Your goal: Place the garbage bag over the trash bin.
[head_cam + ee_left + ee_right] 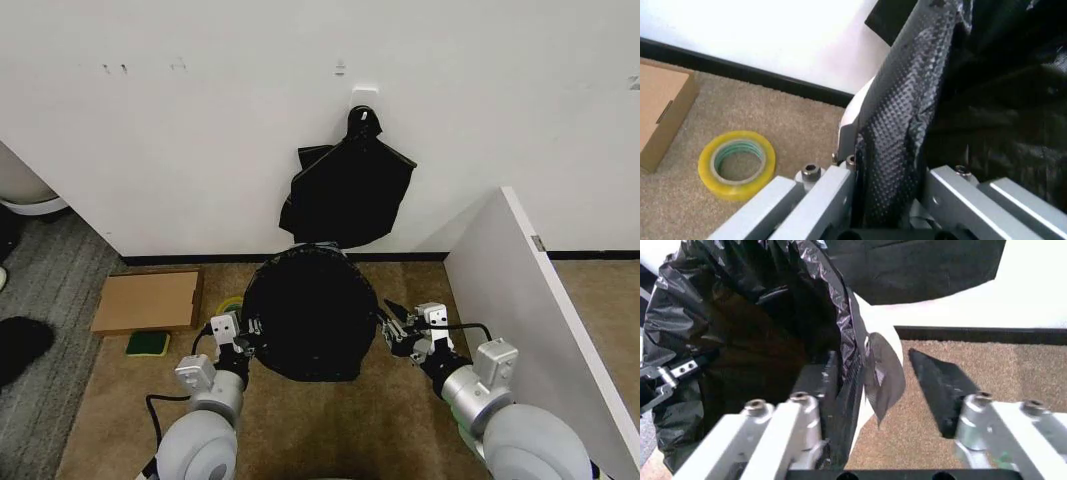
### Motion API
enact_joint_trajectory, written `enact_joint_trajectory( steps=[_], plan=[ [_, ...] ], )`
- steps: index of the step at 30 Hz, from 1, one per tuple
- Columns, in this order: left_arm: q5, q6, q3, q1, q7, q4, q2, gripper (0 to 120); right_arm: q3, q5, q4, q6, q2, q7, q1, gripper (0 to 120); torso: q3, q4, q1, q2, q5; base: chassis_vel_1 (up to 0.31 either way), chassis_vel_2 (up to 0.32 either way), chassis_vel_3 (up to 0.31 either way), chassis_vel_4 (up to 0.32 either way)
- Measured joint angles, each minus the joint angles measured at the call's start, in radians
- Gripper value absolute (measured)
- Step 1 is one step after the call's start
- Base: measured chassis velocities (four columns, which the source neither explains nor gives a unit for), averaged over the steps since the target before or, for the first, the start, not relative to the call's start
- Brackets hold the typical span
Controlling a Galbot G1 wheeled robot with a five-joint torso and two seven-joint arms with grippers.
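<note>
- Brown carpet (340, 430) meets a white wall (200, 120).
- Garbage bag (310, 315) covers the trash bin (857, 112).
- Left gripper (243, 337) pinches the bag at the rim.
- Right gripper (396, 328) stands spread, one finger inside the rim.

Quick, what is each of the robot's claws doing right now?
Left gripper: shut on the garbage bag at the trash bin rim.
Right gripper: open, straddling the bag-covered rim on the opposite side.

Yellow tape roll (737, 165) beside cardboard box (146, 301).

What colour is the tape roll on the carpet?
Yellow; the tape roll shows best in the left wrist view.
</note>
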Motion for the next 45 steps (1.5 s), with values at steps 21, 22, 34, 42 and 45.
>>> enact_joint_trajectory(
  steps=[21, 22, 34, 42, 45],
  plan=[
    [0.001, -0.001, 0.003, -0.003, -0.001, 0.005, -0.009, 0, 0.010, 0.067, 0.001, -0.003, 0.001, 0.007, 0.006, 0, 0.000, 0.0000, 0.000, 0.000, 0.0000, 0.000, 0.000, 0.000, 0.000],
    [0.001, -0.001, 0.003, -0.003, -0.001, 0.005, -0.010, 0, 0.010, 0.068, 0.002, -0.003, 0.001, 0.007, 0.006, 0, 0.000, 0.0000, 0.000, 0.000, 0.0000, 0.000, 0.000, 0.000, 0.000],
    [-0.026, 0.001, -0.001, 0.002, -0.007, -0.014, -0.003, 0, 0.023, 0.089, -0.004, -0.007, 0.005, 0.010, 0.011, 0, 0.000, 0.0000, 0.000, 0.000, 0.0000, 0.000, 0.000, 0.000, 0.000],
    [-0.075, 0.009, -0.004, 0.000, -0.019, -0.035, 0.004, 0, 0.065, 0.108, -0.045, -0.008, -0.004, -0.001, 0.015, 0, 0.000, 0.0001, 0.000, 0.000, 0.0000, 0.000, 0.000, 0.000, 0.000],
    [-0.087, 0.011, -0.004, -0.002, -0.023, -0.038, 0.000, 0, 0.059, 0.108, -0.057, -0.007, -0.008, -0.012, 0.012, 0, 0.000, 0.0000, 0.000, 0.000, 0.0001, 0.000, 0.000, 0.000, 0.000]
  ],
)
